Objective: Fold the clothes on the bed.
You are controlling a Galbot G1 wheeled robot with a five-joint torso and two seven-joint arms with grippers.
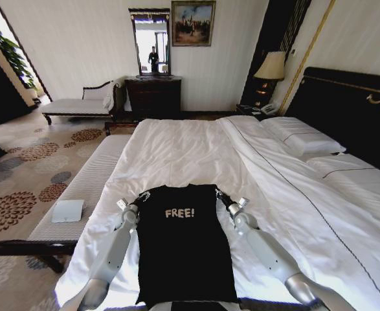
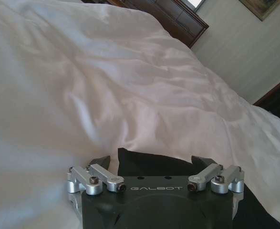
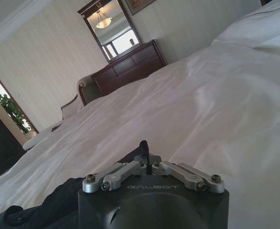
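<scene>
The clothes, a black T-shirt (image 1: 183, 246) with pale "FREE!" lettering, lie flat on the near part of the white bed (image 1: 190, 149), collar end away from me. My left gripper (image 1: 143, 195) is at the shirt's far left corner. In the left wrist view the left gripper (image 2: 151, 162) is open, with the black fabric (image 2: 149, 164) lying between its spread fingers. My right gripper (image 1: 220, 194) is at the far right corner. In the right wrist view the right gripper (image 3: 147, 155) is shut, with the shirt's edge (image 3: 58, 205) running up to its tips.
A pale striped bench (image 1: 86, 188) runs along the bed's left side with a small white pad (image 1: 67, 210) on it. Pillows (image 1: 306, 139) and the dark headboard (image 1: 351, 110) are at the right. A dresser (image 1: 153, 97) and a chaise (image 1: 79, 103) stand at the far wall.
</scene>
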